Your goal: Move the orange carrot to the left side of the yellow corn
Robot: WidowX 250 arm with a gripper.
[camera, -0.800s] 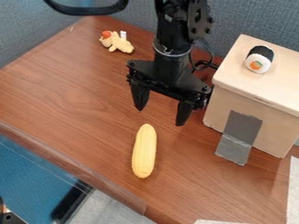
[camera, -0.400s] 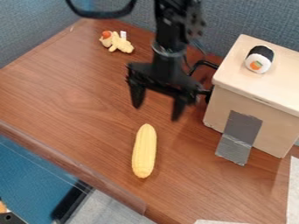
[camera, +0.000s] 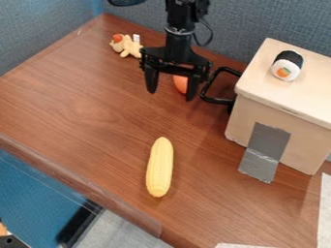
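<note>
Brown wooden tabletop (camera: 90, 121) is stretching beneath a pale box (camera: 304, 140) standing at the right. Toward the far side, the black gripper (camera: 171, 96) is hanging with its fingers spread apart, while the yellow corn (camera: 159, 167) is lying well nearer the front. Partly hidden, the orange carrot (camera: 180, 84) is peeking out behind the gripper.

The corn (camera: 159, 167) lies on the bench (camera: 77, 106), before the carrot (camera: 180, 84) and slightly left of it. Behind them to the left is the toy (camera: 132, 48); the box (camera: 304, 135) stands to their right, with the sushi roll (camera: 286, 65) on top.
</note>
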